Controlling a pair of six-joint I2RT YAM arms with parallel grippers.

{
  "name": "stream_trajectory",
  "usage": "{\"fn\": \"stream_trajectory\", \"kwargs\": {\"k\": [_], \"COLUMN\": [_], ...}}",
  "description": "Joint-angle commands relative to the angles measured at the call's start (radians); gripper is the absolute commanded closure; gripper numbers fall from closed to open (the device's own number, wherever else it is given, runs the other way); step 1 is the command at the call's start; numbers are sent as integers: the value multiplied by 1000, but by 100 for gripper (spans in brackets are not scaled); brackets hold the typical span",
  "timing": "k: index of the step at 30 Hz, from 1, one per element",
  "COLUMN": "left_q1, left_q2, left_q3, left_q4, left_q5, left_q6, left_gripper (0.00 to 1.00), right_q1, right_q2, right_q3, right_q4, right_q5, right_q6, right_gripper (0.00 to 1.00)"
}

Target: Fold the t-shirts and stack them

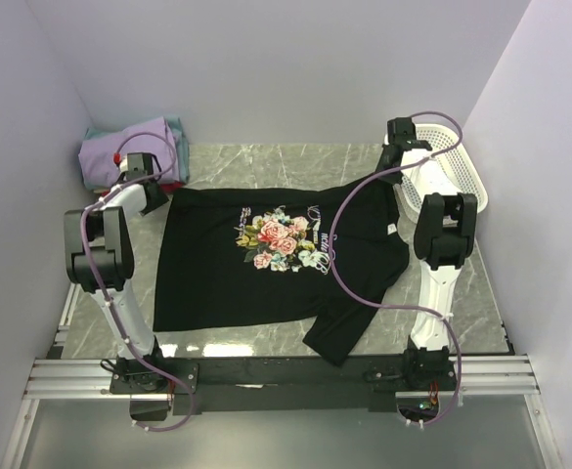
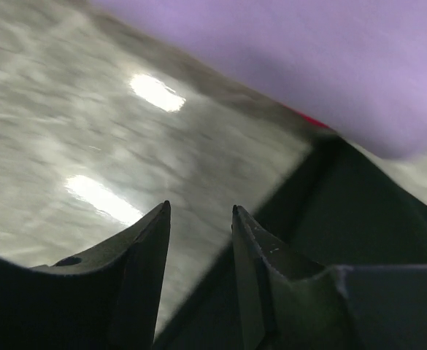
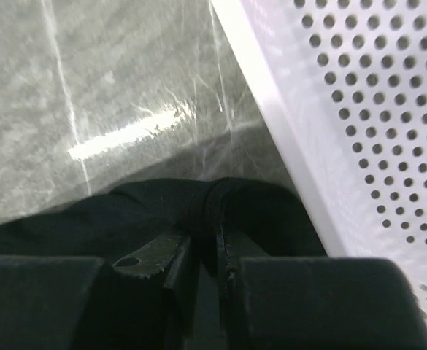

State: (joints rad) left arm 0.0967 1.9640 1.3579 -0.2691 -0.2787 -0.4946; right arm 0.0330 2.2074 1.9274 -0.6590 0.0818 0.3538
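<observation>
The black t-shirt (image 1: 217,264) lies print-up across the middle of the marble table (image 1: 266,156). I judge it is spread flat so it can be folded. My two tools sit at its far corners, which suits tugging the top edge straight. My left gripper (image 2: 200,211), at 10 o'clock, stands with its jaws apart and nothing between them, over bare marble just beside the shirt's edge. My right gripper (image 3: 204,237), at 2 o'clock against the white mesh basket (image 1: 452,161), shows only a narrow slit. A ridge of black cloth sits at its tips, and I cannot tell whether it pinches that ridge or merely touches it. The folded stack waits at 10 o'clock with the lavender shirt (image 1: 114,156) on top. Teal and red show only as slivers, so I cannot count the layers. The left wrist view is blurred, and my right arm's cable crosses the print.
</observation>
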Motion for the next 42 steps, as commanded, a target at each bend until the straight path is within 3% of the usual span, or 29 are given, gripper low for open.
{"fn": "stream_trajectory", "kwargs": {"k": [1,5,10,15,22,29,42], "left_q1": [-15,-41,-51,-54,-68,-89,-115], "left_q2": [-100,-105,-68,-56,-51,-40,36], "left_q3": [-51,-86,-106,-137,-122,-60,-16], "left_q4": [132,215,263,332,275,129,154], "left_q5": [226,358,383,357,282,41,87], "left_q6": [-58,-122,-159,-174,-133,-79,-101], "left_gripper": [55,55,56,55,56,56,55], "right_q1": [-7,-8,-8,-8,-8,-7,-8], "right_q2": [-71,-64,-61,-63,-64,-55,-67], "right_q3": [-35,-34,-48,-51,-54,-54,-59], "right_q4": [53,44,48,52,55,55,48], "right_q5": [-25,-36,-57,-63,-65,-79,-73], "right_q6": [-10,-12,-9,-9,-10,-6,-12], "right_gripper": [81,81,80,80,80,80,79]}}
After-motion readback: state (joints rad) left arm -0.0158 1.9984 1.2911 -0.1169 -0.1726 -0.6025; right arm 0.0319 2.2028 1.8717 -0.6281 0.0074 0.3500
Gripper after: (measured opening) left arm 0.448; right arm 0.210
